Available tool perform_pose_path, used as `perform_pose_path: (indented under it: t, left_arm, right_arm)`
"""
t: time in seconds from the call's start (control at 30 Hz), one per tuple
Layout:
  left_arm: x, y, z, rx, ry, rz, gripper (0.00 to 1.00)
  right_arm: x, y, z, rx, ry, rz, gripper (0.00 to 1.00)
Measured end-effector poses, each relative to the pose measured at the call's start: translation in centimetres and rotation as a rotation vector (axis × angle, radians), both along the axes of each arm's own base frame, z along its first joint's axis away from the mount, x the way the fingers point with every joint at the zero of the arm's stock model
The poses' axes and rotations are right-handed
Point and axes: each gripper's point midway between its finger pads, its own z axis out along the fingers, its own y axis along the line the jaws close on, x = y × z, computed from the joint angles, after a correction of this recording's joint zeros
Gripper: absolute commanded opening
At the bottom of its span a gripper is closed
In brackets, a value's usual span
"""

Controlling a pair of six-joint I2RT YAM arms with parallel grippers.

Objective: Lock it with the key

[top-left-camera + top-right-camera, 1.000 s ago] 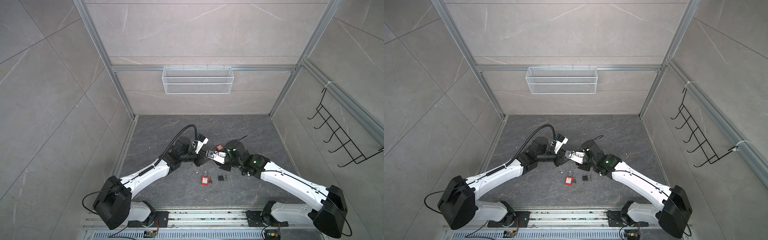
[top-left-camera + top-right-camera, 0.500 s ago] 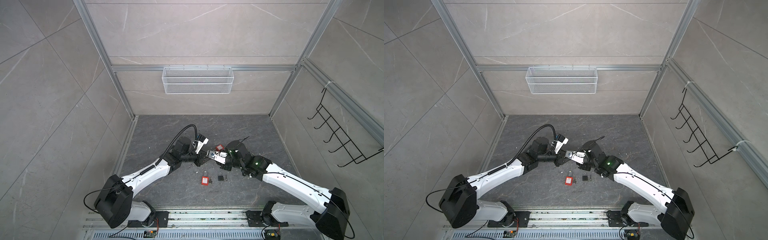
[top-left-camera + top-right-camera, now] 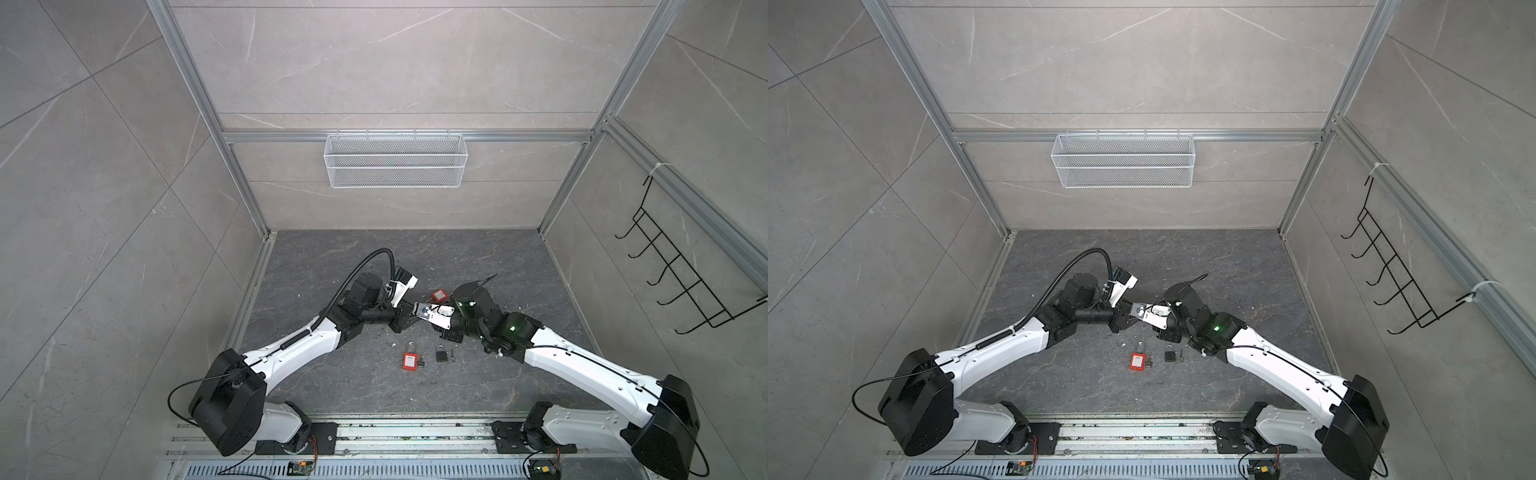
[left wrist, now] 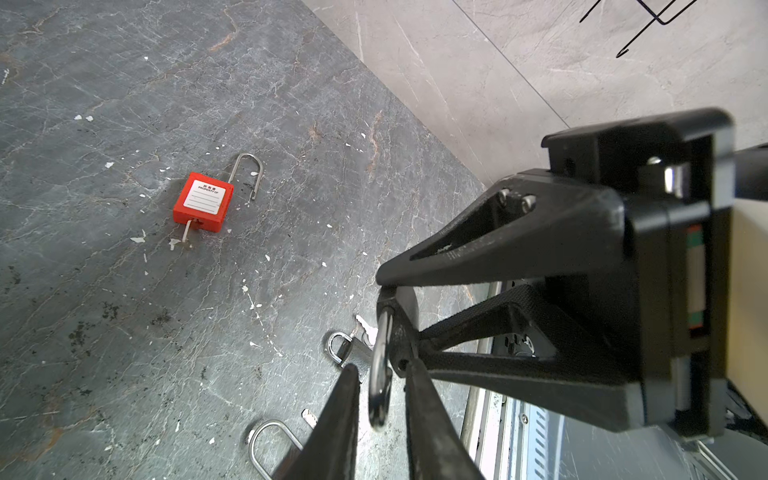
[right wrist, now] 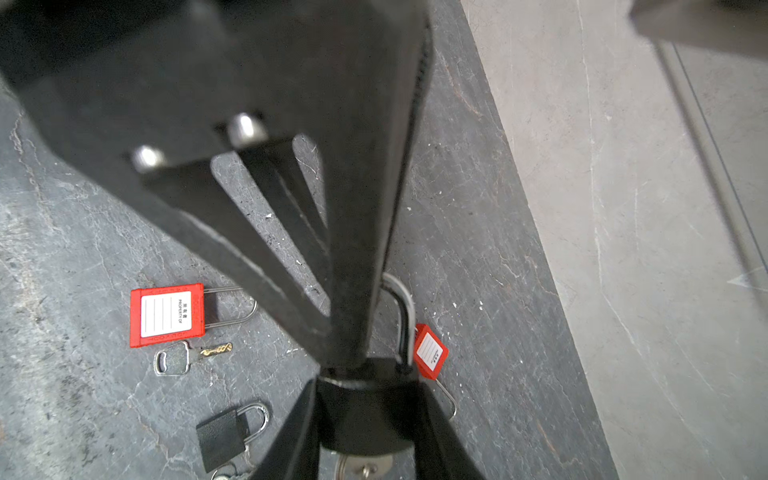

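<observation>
A black padlock (image 5: 365, 415) is up off the floor, with my right gripper (image 5: 365, 390) shut on its body. Its steel shackle (image 5: 405, 316) points away toward the left arm. A silver round part (image 5: 365, 467) shows at the padlock's near end, and I cannot tell whether a key sits in it. In the left wrist view the shackle (image 4: 380, 374) hangs edge-on between the two fingers of my left gripper (image 4: 381, 365), with a thin gap on each side. In both top views the grippers meet over the middle of the floor (image 3: 415, 323) (image 3: 1128, 322).
On the dark floor lie a red padlock (image 3: 410, 360) with its shackle up, a loose key (image 3: 421, 364), a small black padlock (image 3: 441, 354) with a key (image 3: 451, 355), and another red padlock (image 3: 439, 296). A wire basket (image 3: 395, 160) and hooks (image 3: 681, 286) hang on the walls.
Both grippers stay together at the same spot over the floor. The right arm has shifted very slightly; the padlocks and keys on the floor have not moved.
</observation>
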Motion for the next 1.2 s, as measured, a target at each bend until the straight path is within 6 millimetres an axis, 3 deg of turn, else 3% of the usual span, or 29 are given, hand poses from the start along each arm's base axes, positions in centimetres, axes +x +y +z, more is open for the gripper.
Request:
perform_pose_path:
  t: [0.33, 0.43, 0.8, 0.93, 1.2]
  left_arm:
    - [0.1, -0.1, 0.3, -0.014, -0.003, 0.003, 0.09]
    - [0.0, -0.2, 0.5, -0.021, -0.003, -0.006, 0.0]
    - [-0.9, -0.6, 1.0, -0.048, -0.017, -0.071, 0.0]
    - [-1.4, -0.7, 1.4, -0.053, -0.075, -0.127, 0.0]
    - [-2.9, -1.1, 2.7, -0.082, -0.218, -0.281, 0.0]
  right_arm:
    - [-0.3, 0.2, -0.1, -0.01, -0.006, 0.015, 0.26]
    - [-0.2, 0.1, -0.1, -0.013, -0.011, 0.015, 0.32]
    - [-0.3, -0.5, 0.8, -0.022, -0.062, 0.019, 0.6]
    - [-1.7, -1.3, 1.5, -0.023, -0.006, 0.053, 0.61]
    - [-2.8, -4.5, 5.2, 0.075, 0.145, 0.035, 0.54]
